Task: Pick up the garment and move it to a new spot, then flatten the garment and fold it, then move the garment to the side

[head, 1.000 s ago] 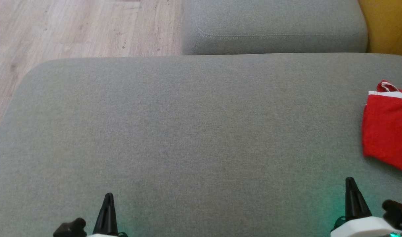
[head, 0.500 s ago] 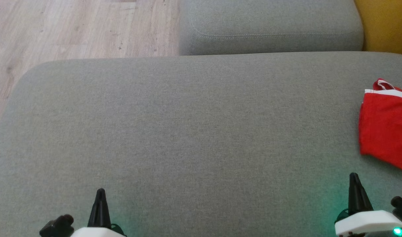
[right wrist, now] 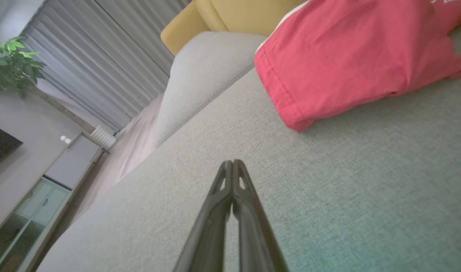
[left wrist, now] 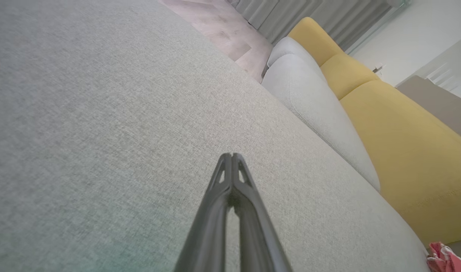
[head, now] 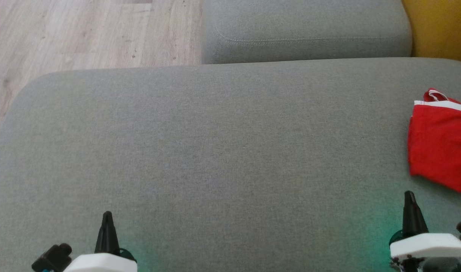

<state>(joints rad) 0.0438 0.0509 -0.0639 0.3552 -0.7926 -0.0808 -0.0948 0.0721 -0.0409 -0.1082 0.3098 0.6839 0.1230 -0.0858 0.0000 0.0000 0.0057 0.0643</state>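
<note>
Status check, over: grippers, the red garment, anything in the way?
Left gripper shut, empty. Right gripper shut, empty. Red garment lying on grey cushion, just beyond right gripper, untouched. Nothing between them.

One red garment; two grey cushions, near cushion and far cushion; two grippers, left gripper and right gripper; one plant; one cabinet.
</note>
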